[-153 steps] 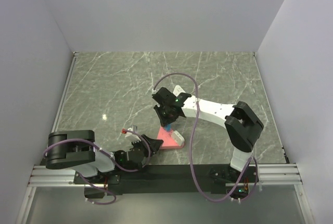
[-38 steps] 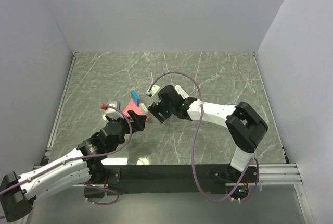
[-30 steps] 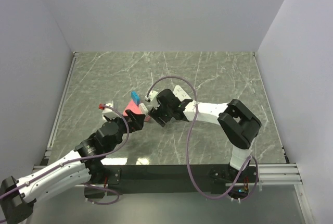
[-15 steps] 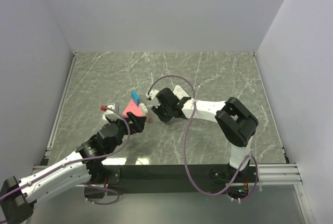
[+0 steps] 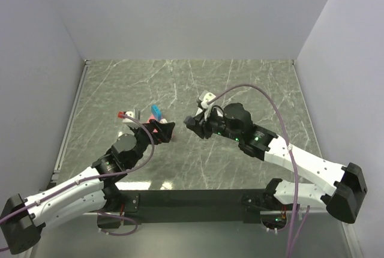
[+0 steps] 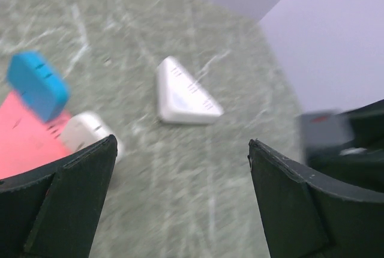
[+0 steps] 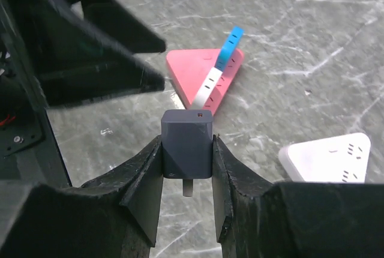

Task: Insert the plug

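Note:
My right gripper [image 7: 186, 150] is shut on a dark grey plug [image 7: 186, 144], held above the table with its metal prong [image 7: 188, 187] pointing down. Beyond it lies a pink triangular power strip [image 7: 195, 72] with a blue plug [image 7: 230, 45] and a white plug [image 7: 207, 87] standing in it. A white triangular power strip [image 7: 327, 156] lies to the right. My left gripper [image 6: 182, 150] is open and empty, facing the white strip [image 6: 180, 93], with the pink strip [image 6: 24, 144] at its left. From above, the left gripper [image 5: 163, 131] and right gripper [image 5: 189, 120] nearly face each other.
Grey marble tabletop [image 5: 240, 84] is walled on three sides. A purple cable [image 5: 264, 93] arcs over the right arm. The left gripper's black fingers [image 7: 102, 48] fill the upper left of the right wrist view, close to the pink strip.
The right gripper has shut on the dark grey plug and lifted it straight up, its arm swinging outward. The left gripper has edged forward beside the pink strip.

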### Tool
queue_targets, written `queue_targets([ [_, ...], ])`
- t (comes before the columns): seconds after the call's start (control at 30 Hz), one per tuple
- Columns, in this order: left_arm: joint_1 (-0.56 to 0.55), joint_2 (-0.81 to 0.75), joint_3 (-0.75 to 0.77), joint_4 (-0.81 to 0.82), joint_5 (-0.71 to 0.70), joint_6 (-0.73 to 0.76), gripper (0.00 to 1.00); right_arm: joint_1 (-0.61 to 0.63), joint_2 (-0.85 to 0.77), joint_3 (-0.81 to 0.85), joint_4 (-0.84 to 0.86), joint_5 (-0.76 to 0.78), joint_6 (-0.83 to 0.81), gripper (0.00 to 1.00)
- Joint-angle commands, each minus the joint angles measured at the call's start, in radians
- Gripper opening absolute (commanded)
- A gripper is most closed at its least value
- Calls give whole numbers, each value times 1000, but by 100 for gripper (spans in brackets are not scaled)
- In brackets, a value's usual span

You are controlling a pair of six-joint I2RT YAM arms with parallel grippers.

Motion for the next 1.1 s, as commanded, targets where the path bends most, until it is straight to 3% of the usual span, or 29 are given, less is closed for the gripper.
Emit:
queue_targets([
  [0.0, 6, 1, 46, 145, 73, -14, 96, 28, -6, -58, 109, -27, -34, 0],
  [0.13, 6, -10, 46, 225, 133, -57, 95, 53, -25, -117, 178, 34, -33, 0],
  [0.5, 6, 139, 72, 251, 300, -147, 91, 93, -22, -129, 227, 167, -36, 0],
  [0.8, 6, 208, 89, 292, 366, -154, 81, 113, -13, -123, 244, 177, -39, 0],
  [1.07, 6, 274, 101, 323, 449, -167, 54, 119, 13, -137, 298, 188, -45, 0],
])
